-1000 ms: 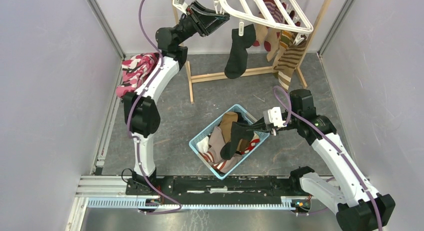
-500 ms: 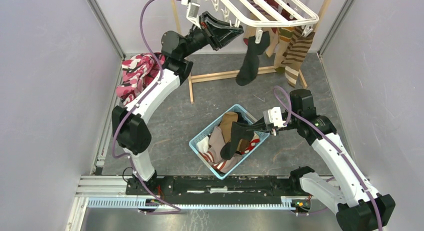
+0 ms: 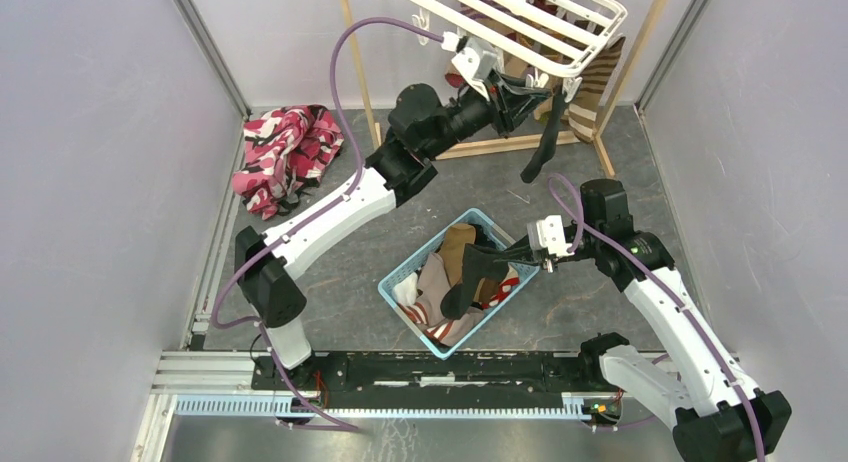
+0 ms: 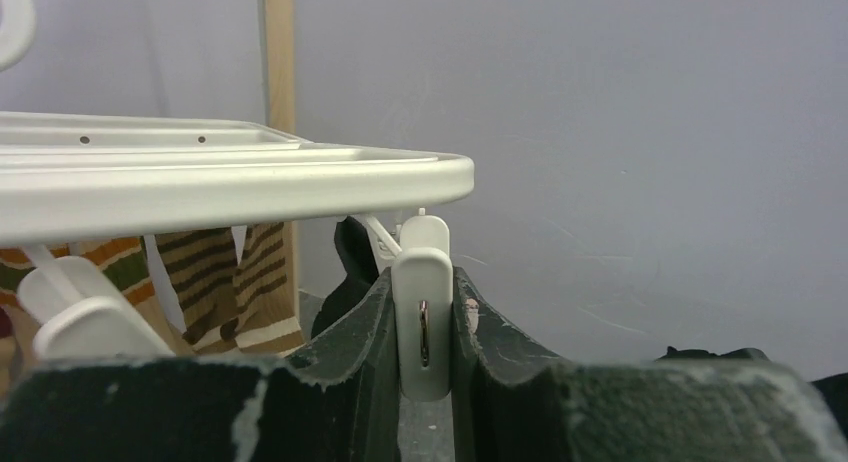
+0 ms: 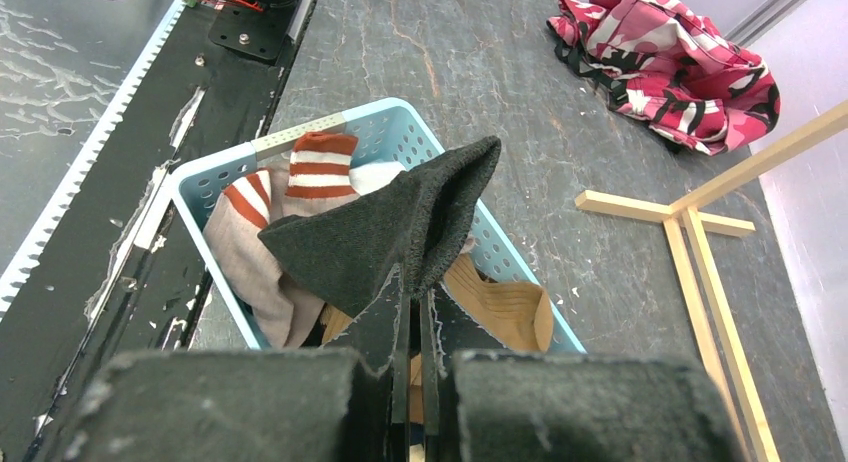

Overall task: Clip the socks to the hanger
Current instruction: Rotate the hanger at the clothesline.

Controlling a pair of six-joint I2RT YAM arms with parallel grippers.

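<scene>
The hanger (image 3: 520,22), a light, stiff rack, hangs at the far side with striped socks (image 3: 600,82) pegged beneath it. On the worktop the blue basket (image 5: 390,134) holds the loose socks. Above it the right pincer (image 5: 412,317) pinches a dark grey sock (image 5: 400,222) at a fold. The sock is limp and light and will likely droop, so it is best pegged by its cuff. The left pincer (image 4: 424,382) is pressed onto a small clip (image 4: 424,312); whether that clip's mouth gapes I cannot tell.
</scene>
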